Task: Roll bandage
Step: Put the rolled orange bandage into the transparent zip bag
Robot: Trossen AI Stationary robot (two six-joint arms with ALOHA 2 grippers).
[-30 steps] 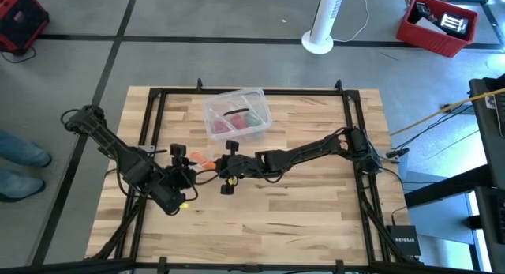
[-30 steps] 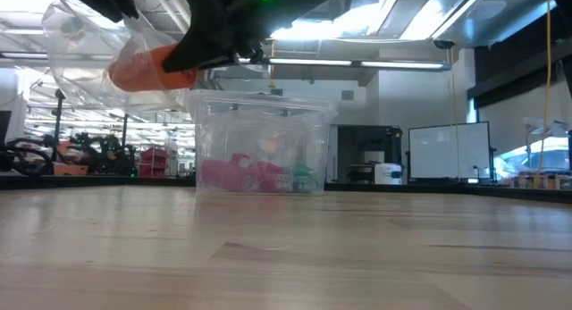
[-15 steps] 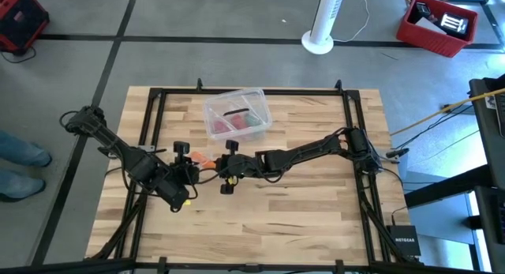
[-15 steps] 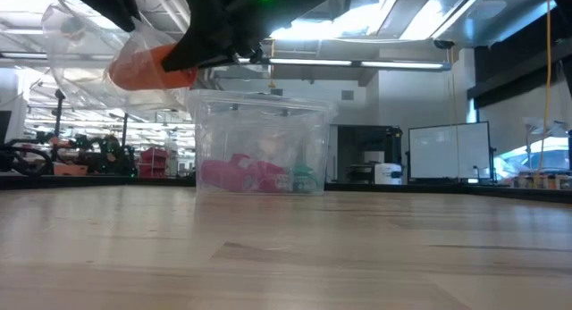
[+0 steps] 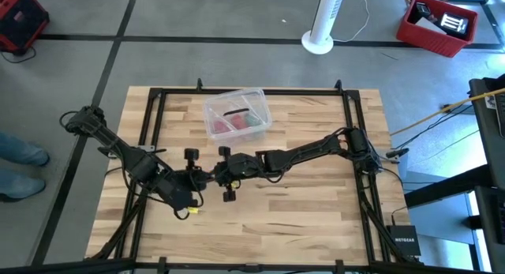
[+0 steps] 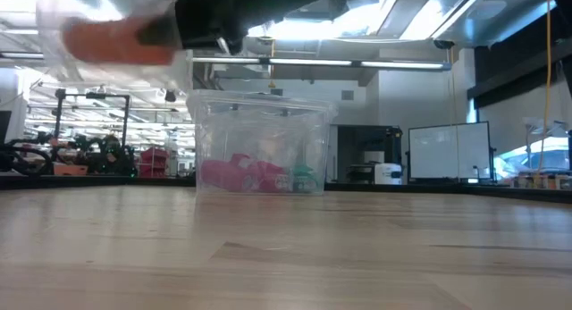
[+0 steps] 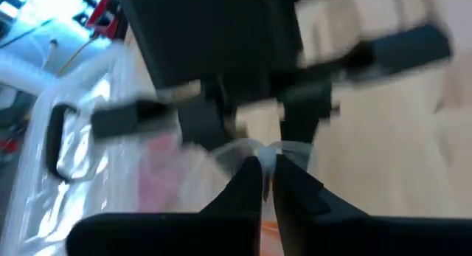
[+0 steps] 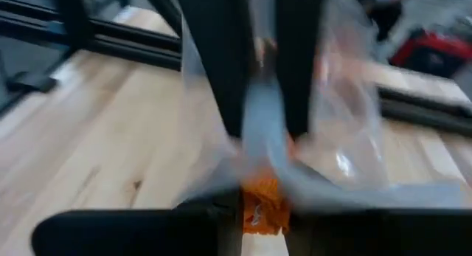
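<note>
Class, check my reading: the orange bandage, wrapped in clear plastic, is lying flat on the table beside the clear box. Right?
Not quite. The orange bandage, wrapped in clear plastic, is held up in the air, off the table, beside the clear box. The low view shows it.

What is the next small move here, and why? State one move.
Probably pull the arms apart to tear open the crumpled clear plastic wrapper. The left end effector is pinched shut on one edge of it, the right end effector grips it opposite, and the bright orange fabric bandage is sealed inside.
</note>
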